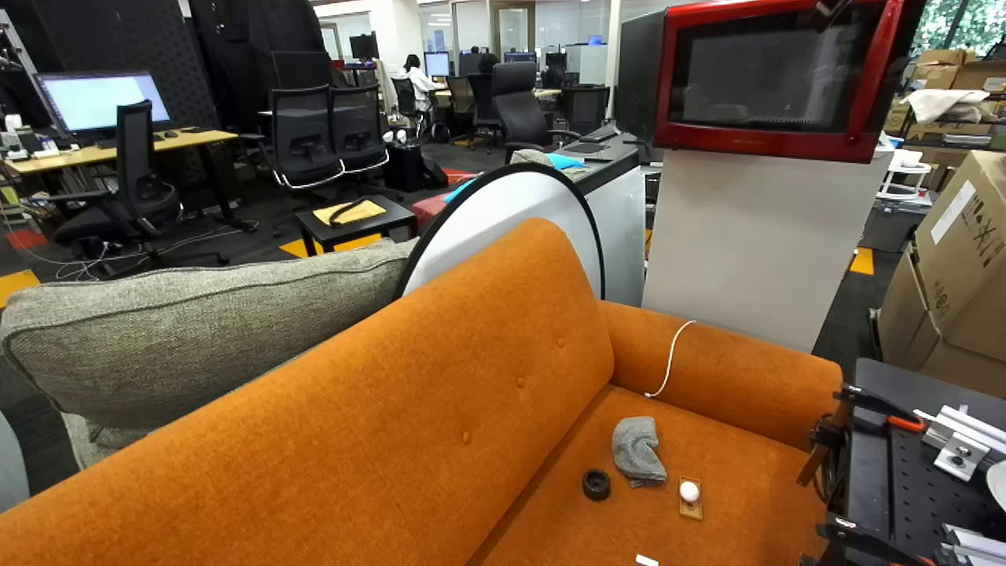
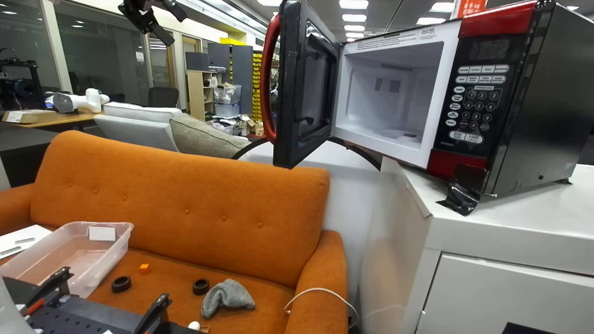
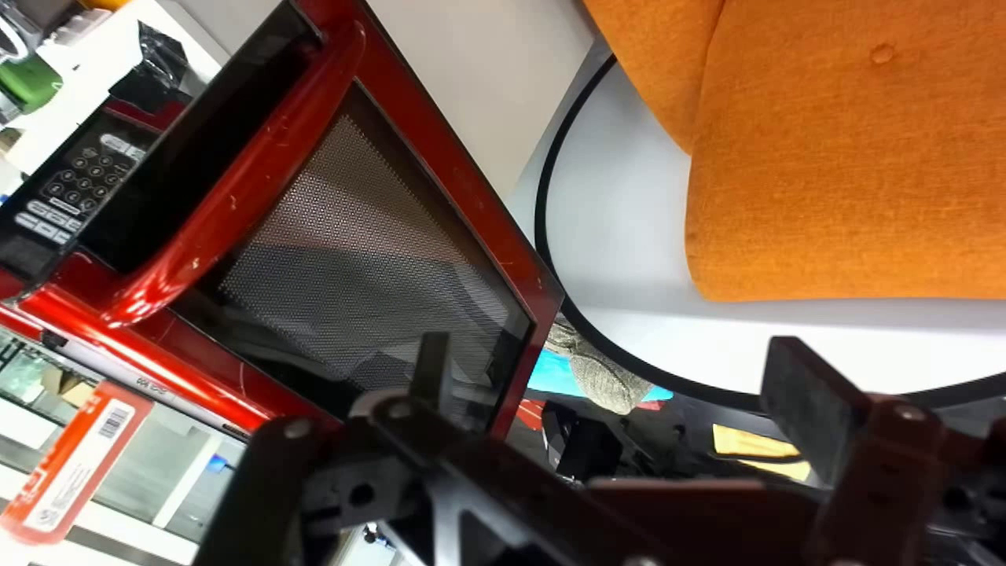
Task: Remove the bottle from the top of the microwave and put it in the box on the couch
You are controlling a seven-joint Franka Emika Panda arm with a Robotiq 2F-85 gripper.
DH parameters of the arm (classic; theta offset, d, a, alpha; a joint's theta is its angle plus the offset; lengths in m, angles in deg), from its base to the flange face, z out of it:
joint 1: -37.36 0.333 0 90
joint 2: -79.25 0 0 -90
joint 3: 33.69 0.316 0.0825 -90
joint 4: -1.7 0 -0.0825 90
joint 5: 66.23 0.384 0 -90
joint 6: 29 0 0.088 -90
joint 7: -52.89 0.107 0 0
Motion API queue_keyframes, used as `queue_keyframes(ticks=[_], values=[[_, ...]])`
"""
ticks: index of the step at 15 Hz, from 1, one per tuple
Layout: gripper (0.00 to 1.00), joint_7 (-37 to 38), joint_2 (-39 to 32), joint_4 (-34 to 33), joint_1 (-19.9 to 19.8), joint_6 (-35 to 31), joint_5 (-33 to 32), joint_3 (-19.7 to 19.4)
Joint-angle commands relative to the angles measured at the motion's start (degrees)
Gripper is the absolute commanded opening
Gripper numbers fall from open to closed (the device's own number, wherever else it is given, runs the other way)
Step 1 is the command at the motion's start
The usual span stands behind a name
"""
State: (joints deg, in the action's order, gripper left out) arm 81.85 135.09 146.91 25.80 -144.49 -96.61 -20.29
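glass partitions (image 2: 106, 51) and black chairs (image 1: 306, 134) are filling the background. an orange-red bottle (image 3: 82, 460) is standing on top of the microwave (image 2: 441, 88), its long axis running vertically, its upper end being cropped in an exterior view. it is wearing a white label (image 3: 77, 469) with a barcode (image 3: 116, 419); its print is proving too small to read. numbered buttons are covering the keypad (image 2: 478, 102). the red-handled door (image 2: 311, 88) is standing ajar, its edge jutting out past the pale cabinet (image 1: 747, 244). on the orange couch (image 2: 176, 195), a clear plastic box (image 2: 110, 257) is showing a white tag (image 2: 102, 233) and an uncovered top; bare seat (image 2: 160, 280) is stretching around black rings (image 2: 121, 284) and a grey cloth (image 2: 227, 299). the gripper (image 3: 611, 373) is hovering well apart from the bottle, with open air lying between it and the door, its fingers (image 3: 809, 401) spreading wide and gripping nothing.
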Motion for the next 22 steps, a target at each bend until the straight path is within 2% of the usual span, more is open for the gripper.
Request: queue_keyframes(ticks=[1, 8, 13, 22], values=[[1.0, -0.1, -0.03, -0.1, -0.11, 0.05, 0.13, 0.1], [1.0, -0.1, -0.03, -0.1, -0.11, 0.06, 0.13, 0.1], [1.0, 1.66, 0.32, -1.22, -1.59, -0.89, -0.63, -0.54], [1.0, 6.58, -1.04, -5.57, -8.96, -2.69, -5.05, -3.52]])
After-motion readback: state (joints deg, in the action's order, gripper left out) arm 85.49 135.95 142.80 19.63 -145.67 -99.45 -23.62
